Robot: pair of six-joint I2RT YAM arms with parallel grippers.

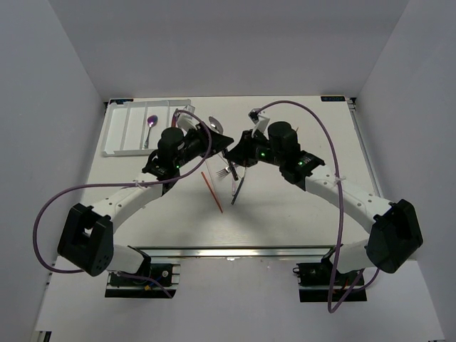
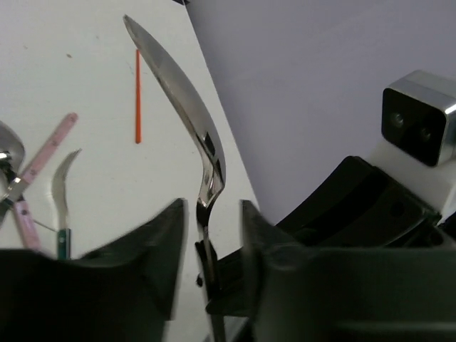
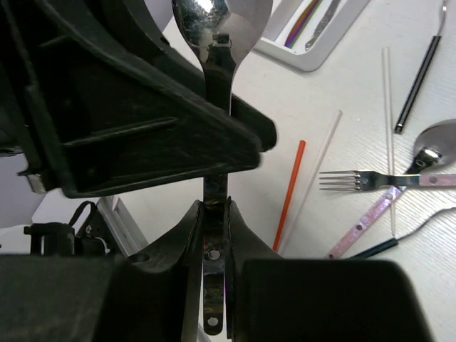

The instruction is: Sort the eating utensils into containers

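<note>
Silver spoon [image 2: 187, 107] held mid-air between both arms
The right gripper [image 3: 214, 214] pinched its handle end. The left gripper [image 2: 206, 214], half-open, straddled the neck without touching, across its length. The white cutlery tray [image 1: 117, 132] lay nearer the left arm.

Spoon [image 3: 217, 28] bowl cut off at top; handle partly behind left end effector [image 3: 235, 128].

One spoon [image 3: 214, 21] sits between the right fingers [image 3: 246, 246]. Right of them lie one red chopstick [image 3: 291, 189], two pale chopsticks [image 3: 325, 146], one fork [image 3: 349, 180] and a second spoon [image 3: 436, 142]. Beyond them, one tray [image 3: 306, 63] holds two utensils [image 3: 303, 21].
</note>
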